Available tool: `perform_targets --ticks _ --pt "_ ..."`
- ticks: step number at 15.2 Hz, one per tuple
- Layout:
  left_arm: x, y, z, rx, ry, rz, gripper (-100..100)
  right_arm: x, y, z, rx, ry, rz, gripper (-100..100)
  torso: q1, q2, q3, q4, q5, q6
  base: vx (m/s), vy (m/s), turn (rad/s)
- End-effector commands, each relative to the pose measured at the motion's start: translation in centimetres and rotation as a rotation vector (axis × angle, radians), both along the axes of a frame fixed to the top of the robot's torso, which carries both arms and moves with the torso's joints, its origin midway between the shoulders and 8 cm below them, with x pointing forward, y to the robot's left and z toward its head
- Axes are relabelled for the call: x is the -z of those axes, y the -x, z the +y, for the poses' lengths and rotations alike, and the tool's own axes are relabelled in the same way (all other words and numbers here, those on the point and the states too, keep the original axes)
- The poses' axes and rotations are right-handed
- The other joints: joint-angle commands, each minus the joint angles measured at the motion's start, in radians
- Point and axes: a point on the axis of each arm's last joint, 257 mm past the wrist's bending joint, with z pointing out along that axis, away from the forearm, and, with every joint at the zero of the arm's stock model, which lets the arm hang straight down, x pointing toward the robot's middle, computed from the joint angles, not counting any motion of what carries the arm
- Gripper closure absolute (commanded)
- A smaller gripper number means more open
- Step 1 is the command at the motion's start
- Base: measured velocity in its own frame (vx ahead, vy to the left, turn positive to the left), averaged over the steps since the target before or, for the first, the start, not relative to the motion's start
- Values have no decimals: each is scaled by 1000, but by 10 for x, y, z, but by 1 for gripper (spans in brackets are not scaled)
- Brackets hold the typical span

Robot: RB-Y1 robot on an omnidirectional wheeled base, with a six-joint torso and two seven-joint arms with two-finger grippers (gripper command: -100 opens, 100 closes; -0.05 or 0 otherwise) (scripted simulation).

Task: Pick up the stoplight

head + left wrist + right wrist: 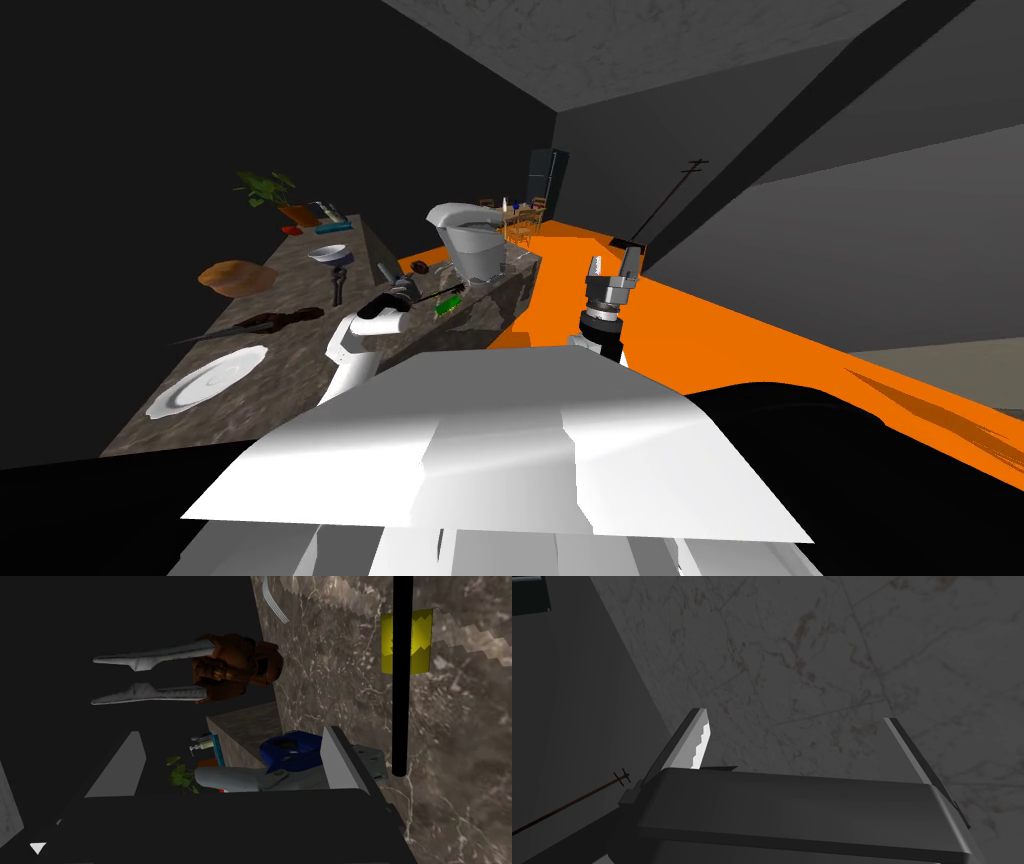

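The stoplight (447, 303) is a thin black pole with a small green and yellow housing, lying on the dark marbled counter (290, 390). In the left wrist view its pole (402, 686) and yellow housing (406, 641) lie just outside my left hand's fingers (340, 758), beside one of them and not in the gap. My left gripper (406, 290) (232, 731) is open and low over the counter. A blue and grey object (290, 753) shows between its fingers, farther along. My right gripper (612, 265) (797, 731) is open and empty, raised over the orange floor (720, 340).
On the counter lie brown-handled shears (235, 668) (265, 322), a fork (274, 601), a white plate (205, 382), a brown lump (235, 277) and a blue-rimmed bowl (328, 253). A large grey vessel (470, 240) stands past the stoplight, and a plant (268, 188) at the far end.
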Motion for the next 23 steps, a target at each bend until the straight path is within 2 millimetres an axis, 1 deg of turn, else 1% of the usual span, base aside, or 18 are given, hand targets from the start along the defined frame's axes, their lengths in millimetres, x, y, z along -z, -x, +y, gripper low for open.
perform_targets --ticks 1,2,3,5,6,7,8,10,11,12,13,14,15,16,18,19,23 --pt "10 2 9 -24 23 43 -100 0 0 0 0 0 0 0 0 0 0 0 0 0 11 -19 -109" --pt "10 2 9 -24 23 43 -100 0 0 0 0 0 0 0 0 0 0 0 0 0 8 -12 -30" --pt "15 1 17 -45 48 68 -100 0 0 0 0 0 0 0 0 0 0 0 0 0 10 -18 -97" --pt "19 3 18 -52 51 86 -100 0 0 0 0 0 0 0 0 0 0 0 0 0 10 -14 -72" --pt "24 2 25 -73 77 110 -100 0 0 0 0 0 0 0 0 0 0 0 0 0 11 -15 -81" --pt "28 5 26 -79 80 128 -100 0 0 0 0 0 0 0 0 0 0 0 0 0 13 -17 -108" --pt "29 3 33 -97 104 140 -100 0 0 0 0 0 0 0 0 0 0 0 0 0 15 -21 -139" --pt "36 7 34 -106 109 169 -100 0 0 0 0 0 0 0 0 0 0 0 0 0 13 -17 -72" --pt "40 7 40 -127 135 190 -100 0 0 0 0 0 0 0 0 0 0 0 0 -1 12 -17 -78" --pt "44 10 41 -133 138 208 -100 0 0 0 0 0 0 0 0 0 0 0 0 0 14 -16 -102" --pt "44 10 41 -133 138 208 -100 0 0 0 0 0 0 0 0 0 0 0 0 0 9 -9 -42" --pt "48 11 46 -155 166 235 -100 0 0 0 0 0 0 0 0 0 0 0 0 0 9 -13 -80" --pt "51 13 47 -159 168 247 -100 0 0 0 0 0 0 0 0 0 0 0 0 0 11 -14 -97" --pt "54 13 51 -178 193 263 -100 0 0 0 0 0 0 0 0 0 0 0 0 0 15 -18 -123" --pt "58 17 52 -185 197 284 -100 0 0 0 0 0 0 0 0 0 0 0 0 0 13 -13 -63" --pt "62 19 56 -205 223 307 -100 0 0 0 0 0 0 0 0 0 0 0 0 -1 11 -12 -79" --pt "74 27 63 -248 278 370 -100 0 0 0 0 0 0 0 0 0 0 0 0 0 18 -15 -96"
